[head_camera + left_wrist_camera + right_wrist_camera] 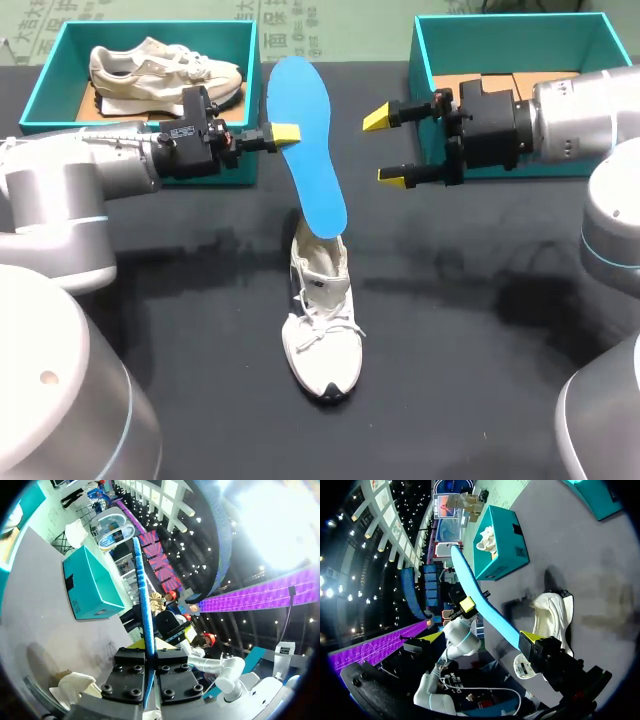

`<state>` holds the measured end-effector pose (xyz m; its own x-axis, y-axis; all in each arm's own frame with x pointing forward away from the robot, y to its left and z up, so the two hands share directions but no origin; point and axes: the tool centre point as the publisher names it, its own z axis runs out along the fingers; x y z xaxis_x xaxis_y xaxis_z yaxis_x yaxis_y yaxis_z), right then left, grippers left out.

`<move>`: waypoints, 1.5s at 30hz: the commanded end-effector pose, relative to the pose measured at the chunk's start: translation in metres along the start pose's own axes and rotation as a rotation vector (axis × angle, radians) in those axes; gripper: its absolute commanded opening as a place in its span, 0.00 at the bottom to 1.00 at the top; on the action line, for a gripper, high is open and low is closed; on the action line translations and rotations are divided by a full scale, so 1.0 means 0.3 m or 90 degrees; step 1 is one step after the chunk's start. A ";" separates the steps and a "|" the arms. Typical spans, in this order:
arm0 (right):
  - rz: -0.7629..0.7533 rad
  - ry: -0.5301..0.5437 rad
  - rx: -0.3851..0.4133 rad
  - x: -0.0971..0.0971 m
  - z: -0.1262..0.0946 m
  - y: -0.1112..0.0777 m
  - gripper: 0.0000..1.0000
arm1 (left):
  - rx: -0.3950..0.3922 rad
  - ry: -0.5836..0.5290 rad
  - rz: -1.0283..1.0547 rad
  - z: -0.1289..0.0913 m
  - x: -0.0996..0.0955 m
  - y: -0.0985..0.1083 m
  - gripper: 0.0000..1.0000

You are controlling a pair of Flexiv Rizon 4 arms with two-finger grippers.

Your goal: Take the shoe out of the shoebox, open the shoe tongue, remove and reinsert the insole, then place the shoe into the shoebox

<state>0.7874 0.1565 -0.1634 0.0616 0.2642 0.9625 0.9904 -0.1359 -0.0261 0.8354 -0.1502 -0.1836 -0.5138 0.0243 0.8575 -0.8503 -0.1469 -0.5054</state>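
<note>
- One white shoe [322, 330] lies on the dark table [480, 300], nearer the robot than either gripper and below the gap between them. Its toe points back toward the robot and its laces are loose.
- Above the shoe's opening hangs the blue insole [308, 145]. Its lower end is free above the shoe, and its upper end leans away toward the left-hand box.
- The left gripper [283, 133] is clamped on the insole's edge, well above the shoe. In the left wrist view the blue edge runs straight out between the two black finger pads [131, 672], which press it from both sides.
- The right gripper [395, 148] hangs just beside the insole's other edge without touching it, its yellow-tipped fingers spread wide with nothing between them.
- Behind the left gripper stands a teal shoebox [150, 35] with a second white shoe [160, 72] lying on its side inside.
- Behind the right gripper stands another teal shoebox [510, 40], showing only brown cardboard [500, 85] on its floor.
</note>
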 end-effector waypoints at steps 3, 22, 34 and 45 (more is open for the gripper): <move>0.001 0.020 0.007 -0.012 0.007 0.010 1.00 | -0.006 0.060 0.241 -0.014 0.029 -0.029 0.00; 0.001 0.020 0.007 -0.012 0.007 0.010 1.00 | -0.060 0.133 0.536 -0.042 0.060 -0.058 0.00; 0.001 0.020 0.007 -0.012 0.007 0.010 1.00 | -0.110 0.107 0.899 -0.074 0.225 -0.036 0.00; 0.001 0.020 0.007 -0.012 0.007 0.010 1.00 | -0.123 0.102 0.932 -0.075 0.256 -0.029 0.00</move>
<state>0.7903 0.1557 -0.1666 0.0587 0.2331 0.9707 0.9917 -0.1250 -0.0300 0.8077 -0.1256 -0.1177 -0.8996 0.0975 -0.4256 0.4256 -0.0221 -0.9046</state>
